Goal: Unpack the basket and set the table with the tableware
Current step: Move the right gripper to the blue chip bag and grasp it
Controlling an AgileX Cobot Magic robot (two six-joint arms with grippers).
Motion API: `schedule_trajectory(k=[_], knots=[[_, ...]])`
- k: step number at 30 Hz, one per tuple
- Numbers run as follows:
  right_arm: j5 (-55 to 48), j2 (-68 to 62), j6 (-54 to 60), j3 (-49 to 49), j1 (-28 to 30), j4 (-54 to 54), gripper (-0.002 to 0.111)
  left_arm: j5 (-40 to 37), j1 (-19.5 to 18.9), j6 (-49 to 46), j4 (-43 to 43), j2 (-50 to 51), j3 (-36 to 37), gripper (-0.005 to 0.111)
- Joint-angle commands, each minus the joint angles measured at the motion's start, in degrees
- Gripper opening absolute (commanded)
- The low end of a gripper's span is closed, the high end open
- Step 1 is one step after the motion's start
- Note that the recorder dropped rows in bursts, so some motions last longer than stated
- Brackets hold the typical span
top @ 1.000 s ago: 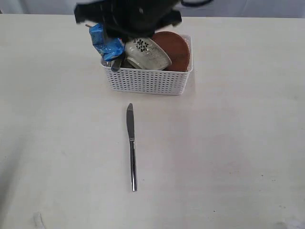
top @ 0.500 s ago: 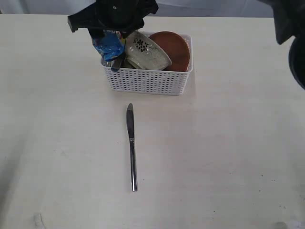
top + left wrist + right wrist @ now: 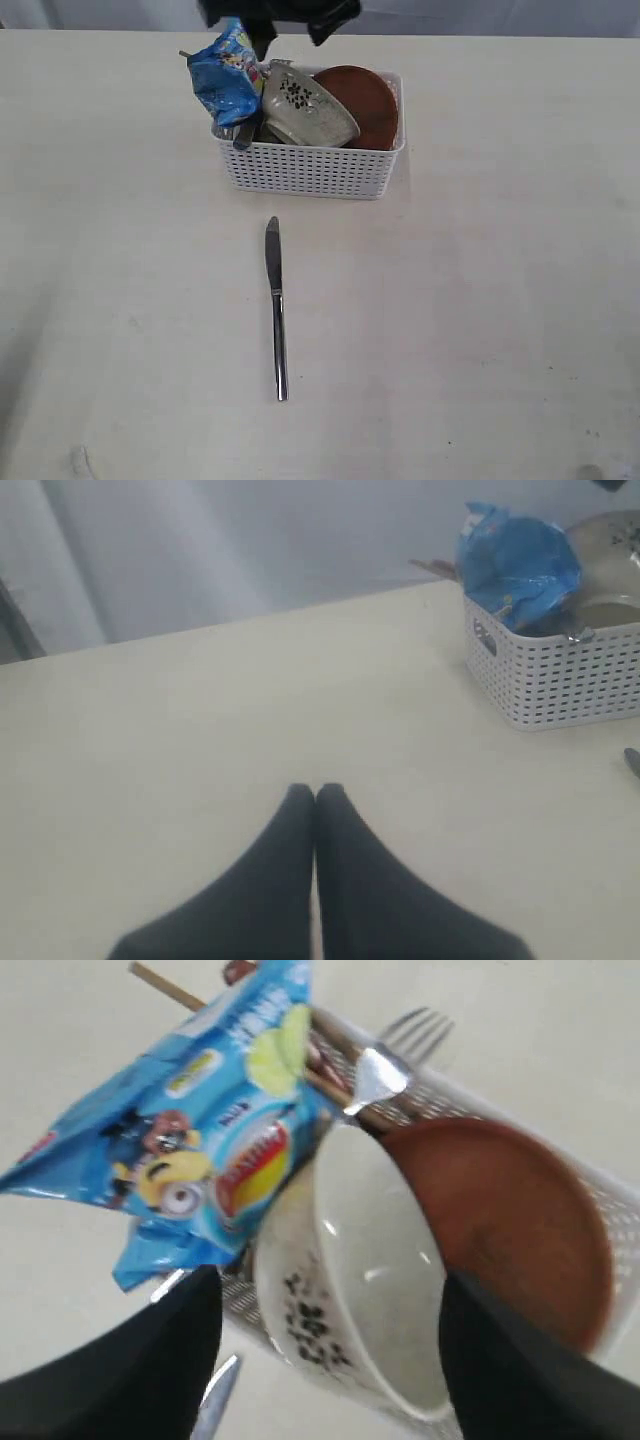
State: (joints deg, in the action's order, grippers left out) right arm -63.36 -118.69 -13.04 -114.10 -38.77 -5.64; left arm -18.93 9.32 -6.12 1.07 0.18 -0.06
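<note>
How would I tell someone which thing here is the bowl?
Find the white basket, the one big thing on the table. Inside it, the bowl lies tipped on its side between the blue crisp bag and the brown plate. It alone is pale with dark speckles.
</note>
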Motion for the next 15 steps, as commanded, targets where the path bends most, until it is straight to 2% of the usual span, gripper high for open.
schedule_trajectory(k=[1, 5, 8, 10, 15], knots=[[-5.85, 2.97, 8.67, -0.46, 4.44, 9.58, 0.059, 0.39, 0.35, 0.02, -0.18, -0.18, 0.06, 0.0], [-6.6, 3.34, 21.05, -0.15, 5.36, 23.03, 0.05, 0.39, 0.35, 0.02, -0.18, -0.18, 0.06, 0.0], [-6.6, 3.1, 18.78, 2.28, 3.5, 28.64, 0.044, 0.39, 0.35, 0.02, -0.18, -0.18, 0.06, 0.0], [-6.6, 2.81, 15.72, 3.98, 1.64, 27.16, 0.044, 0.39, 0.35, 0.02, -0.18, -0.18, 0.06, 0.0], [-3.54, 2.71, 6.79, 7.84, -2.9, 15.2, 0.047, 0.39, 0.35, 0.02, -0.18, -0.18, 0.06, 0.0]])
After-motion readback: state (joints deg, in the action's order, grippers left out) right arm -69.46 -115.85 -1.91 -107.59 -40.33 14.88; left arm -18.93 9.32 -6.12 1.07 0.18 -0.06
